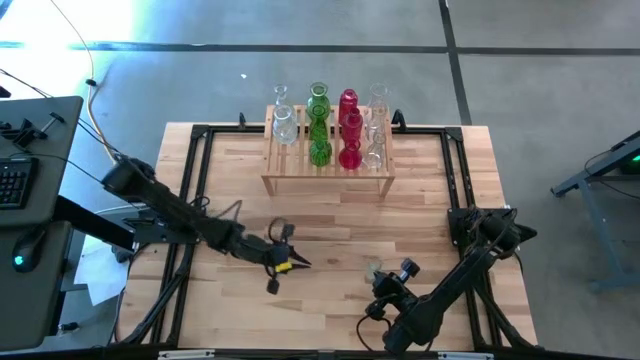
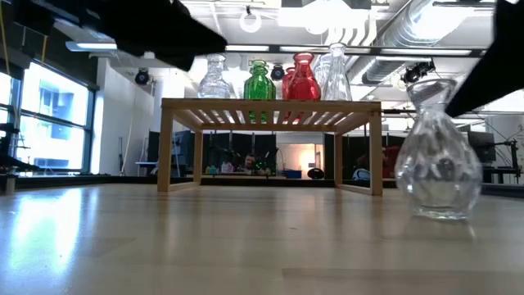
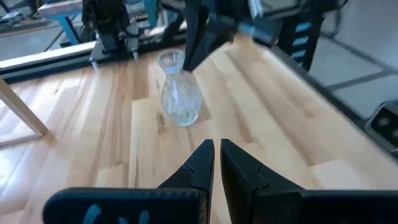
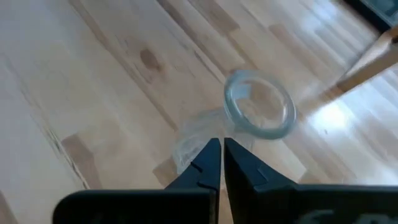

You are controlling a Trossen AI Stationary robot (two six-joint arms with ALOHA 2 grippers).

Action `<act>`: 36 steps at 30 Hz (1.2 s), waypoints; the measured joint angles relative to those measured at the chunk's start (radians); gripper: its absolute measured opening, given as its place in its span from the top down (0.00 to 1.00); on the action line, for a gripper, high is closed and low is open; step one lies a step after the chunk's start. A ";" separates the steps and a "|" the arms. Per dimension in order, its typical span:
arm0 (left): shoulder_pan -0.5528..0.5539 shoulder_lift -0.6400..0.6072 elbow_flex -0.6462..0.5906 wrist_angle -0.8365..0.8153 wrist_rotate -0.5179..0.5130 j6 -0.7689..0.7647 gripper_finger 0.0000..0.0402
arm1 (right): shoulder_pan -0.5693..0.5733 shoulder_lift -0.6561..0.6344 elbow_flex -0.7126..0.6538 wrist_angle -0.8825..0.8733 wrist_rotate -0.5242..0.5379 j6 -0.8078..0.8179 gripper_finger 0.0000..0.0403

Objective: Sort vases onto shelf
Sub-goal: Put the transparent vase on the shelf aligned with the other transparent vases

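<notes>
A clear glass vase [image 1: 375, 268] stands upright on its base on the plank table, near the front; it also shows in the low view [image 2: 438, 164], the left wrist view [image 3: 179, 96] and the right wrist view [image 4: 258, 109]. My right gripper [image 4: 221, 146] is shut, right beside and above the vase's mouth. My left gripper [image 3: 217, 149] is shut and empty, a hand's width to the vase's left [image 1: 285, 258]. The light-wood shelf [image 1: 328, 180] at the far middle carries clear [image 1: 283, 122], green [image 1: 319, 125], red [image 1: 349, 130] and more clear vases [image 1: 376, 125]. My right gripper's shut fingers [image 3: 194, 46] point slanting down at the rim [image 3: 171, 59] of the clear vase. Whether they touch it, I cannot tell. The vase stands upright on the table.
A black metal frame [image 1: 200, 140] runs along the table's left, far and right sides. Bare planks lie between the shelf and the grippers [image 1: 330, 225]. A desk with a keyboard [image 1: 15, 180] stands left of the table.
</notes>
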 joint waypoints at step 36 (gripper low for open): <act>-0.001 0.268 0.163 0.076 -0.106 -0.014 0.78 | -0.138 0.000 0.000 0.386 0.194 -0.508 1.00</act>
